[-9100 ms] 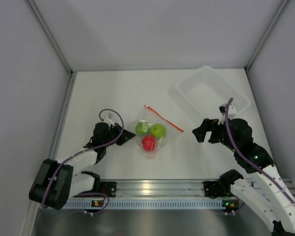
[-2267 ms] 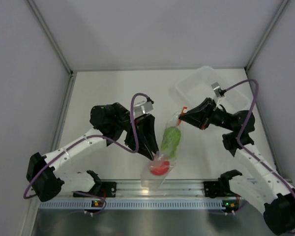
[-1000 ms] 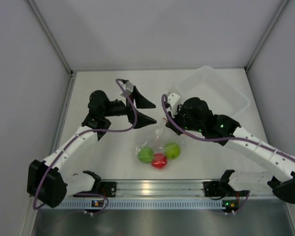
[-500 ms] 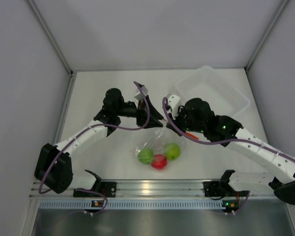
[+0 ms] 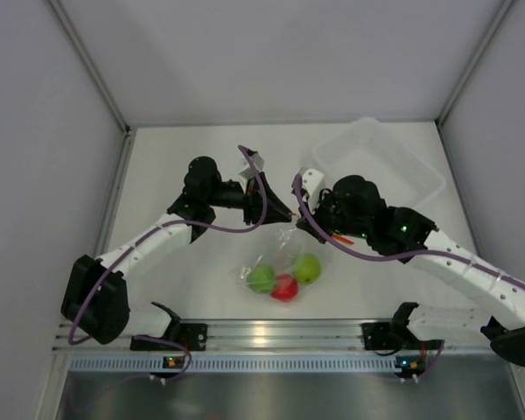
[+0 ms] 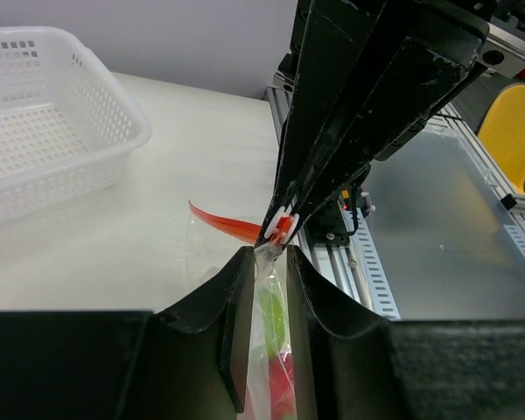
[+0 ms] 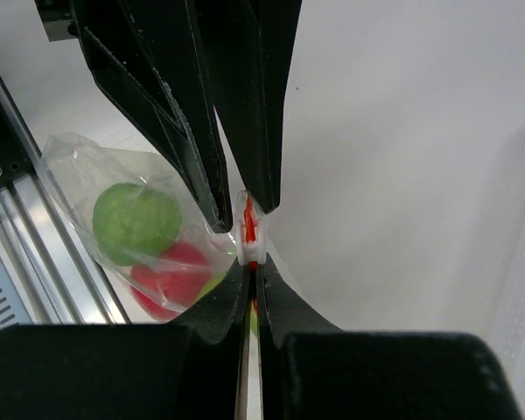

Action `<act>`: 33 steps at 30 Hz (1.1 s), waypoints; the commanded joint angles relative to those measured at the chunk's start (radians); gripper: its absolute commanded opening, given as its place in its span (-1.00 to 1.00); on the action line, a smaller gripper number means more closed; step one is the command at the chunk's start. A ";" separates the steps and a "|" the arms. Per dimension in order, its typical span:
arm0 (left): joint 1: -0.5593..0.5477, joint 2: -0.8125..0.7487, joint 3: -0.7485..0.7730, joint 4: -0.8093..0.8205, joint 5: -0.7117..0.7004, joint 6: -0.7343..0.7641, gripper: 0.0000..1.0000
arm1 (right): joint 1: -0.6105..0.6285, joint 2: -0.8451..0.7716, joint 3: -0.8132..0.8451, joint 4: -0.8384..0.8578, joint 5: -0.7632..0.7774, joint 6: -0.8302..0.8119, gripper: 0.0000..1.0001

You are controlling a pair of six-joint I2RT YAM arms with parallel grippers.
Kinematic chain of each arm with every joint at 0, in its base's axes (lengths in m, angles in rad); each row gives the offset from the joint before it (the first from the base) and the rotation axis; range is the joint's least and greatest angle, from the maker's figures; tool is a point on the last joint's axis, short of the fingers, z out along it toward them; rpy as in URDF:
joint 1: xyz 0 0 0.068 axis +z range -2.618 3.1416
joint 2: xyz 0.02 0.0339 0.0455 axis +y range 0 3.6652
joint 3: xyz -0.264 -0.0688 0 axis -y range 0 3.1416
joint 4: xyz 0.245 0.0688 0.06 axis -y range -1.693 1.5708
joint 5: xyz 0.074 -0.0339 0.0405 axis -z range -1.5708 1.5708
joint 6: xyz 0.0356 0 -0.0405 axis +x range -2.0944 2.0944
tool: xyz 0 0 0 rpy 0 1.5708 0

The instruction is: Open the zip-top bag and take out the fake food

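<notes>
The zip-top bag (image 5: 286, 252) hangs from its red zip strip (image 7: 248, 229), lower end resting on the table. My right gripper (image 5: 303, 229) (image 7: 248, 265) is shut on that strip at the white slider. The fake food sits inside at the bottom: two green balls (image 5: 262, 278) (image 5: 307, 268) and a red one (image 5: 284, 288), also visible in the right wrist view as green (image 7: 136, 221) and red (image 7: 171, 276). My left gripper (image 5: 284, 213) (image 6: 268, 255) meets the right one tip to tip. Its jaws stand narrowly apart on either side of the bag's clear film (image 6: 267, 302), just below the strip.
A clear rectangular tub (image 5: 332, 150) stands at the back right; it shows as a white basket (image 6: 61, 175) in the left wrist view. Grey walls enclose the table on three sides. An aluminium rail (image 5: 271, 332) runs along the near edge.
My left gripper has moved right to the top of the bag and its jaws are closing around the film. The right gripper has shut on the zip strip and lifted the top of the bag.
</notes>
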State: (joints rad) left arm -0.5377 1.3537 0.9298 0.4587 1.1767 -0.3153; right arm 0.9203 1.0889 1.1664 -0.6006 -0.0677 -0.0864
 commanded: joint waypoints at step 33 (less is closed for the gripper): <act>-0.042 -0.019 0.041 0.037 0.110 -0.002 -1.00 | -0.099 -0.165 -0.027 0.042 -0.185 0.016 -0.11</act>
State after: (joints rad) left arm -0.5720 1.3674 0.9409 0.4507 1.2209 -0.3157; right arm 0.8745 0.9710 1.1259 -0.6132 -0.1211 -0.0753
